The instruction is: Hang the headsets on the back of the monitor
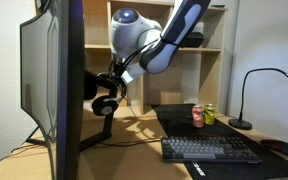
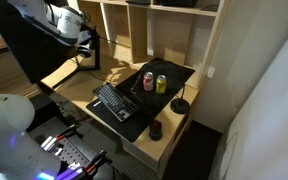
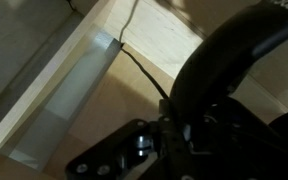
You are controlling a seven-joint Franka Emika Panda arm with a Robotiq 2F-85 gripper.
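Left of centre in an exterior view, the gripper [image 1: 117,75] sits right at the top of the headsets [image 1: 104,98], which are up clear of the desk [image 1: 134,135], just behind the monitor [image 1: 59,80] filling the frame's left side. The fingers are lost, black on black, but they're clamped. In the wrist view the black headband arcs across the right half. The keyboard [image 1: 209,150] and two cans [image 1: 203,115] sit lower right, the cans side by side.
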